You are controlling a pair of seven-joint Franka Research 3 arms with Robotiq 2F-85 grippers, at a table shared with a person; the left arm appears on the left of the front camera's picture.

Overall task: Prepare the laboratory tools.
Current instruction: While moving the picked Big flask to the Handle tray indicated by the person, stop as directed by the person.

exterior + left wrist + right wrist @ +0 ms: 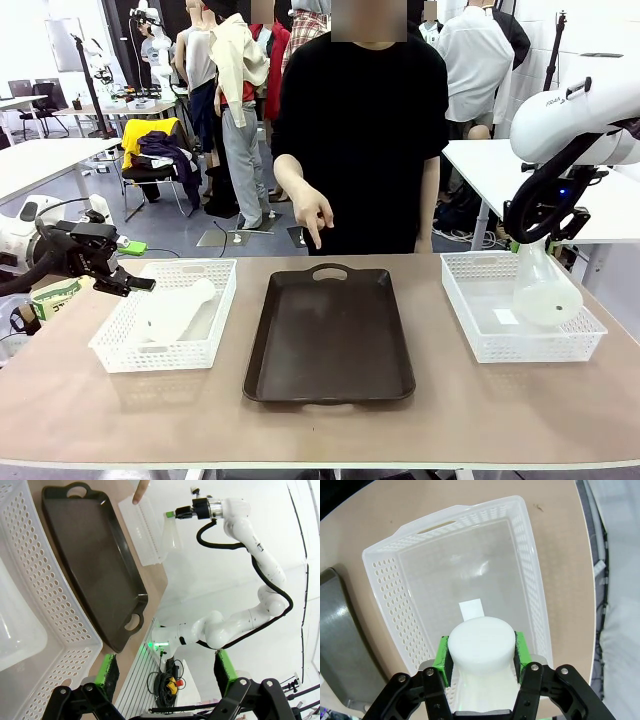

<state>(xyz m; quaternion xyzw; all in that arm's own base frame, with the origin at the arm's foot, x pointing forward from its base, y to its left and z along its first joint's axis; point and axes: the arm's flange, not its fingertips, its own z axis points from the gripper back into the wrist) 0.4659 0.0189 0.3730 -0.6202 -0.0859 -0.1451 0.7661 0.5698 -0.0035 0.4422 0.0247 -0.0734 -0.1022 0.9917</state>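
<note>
One frosted white flask (pixel 172 312) lies on its side in the left white basket (pixel 110 345), and the left wrist view shows it as a pale shape (pixel 15 630) at the picture's left edge. My left gripper (pixel 138 266) hovers open just outside that basket's far left corner, its green pads (pixel 107 672) wide apart with nothing between them. My right gripper (pixel 537 238) is shut on the neck of the second flask (pixel 546 292), which hangs upright over the right basket (pixel 470 320). In the right wrist view the pads (pixel 442 660) clamp the flask (pixel 481 639) on both sides.
A dark brown tray (pixel 330 340) lies between the baskets. The person stands at the far side, one hand (pixel 312 215) pointing down toward the tray. The left wrist view also shows the tray (pixel 95 565) and the right arm's flask (pixel 172 536).
</note>
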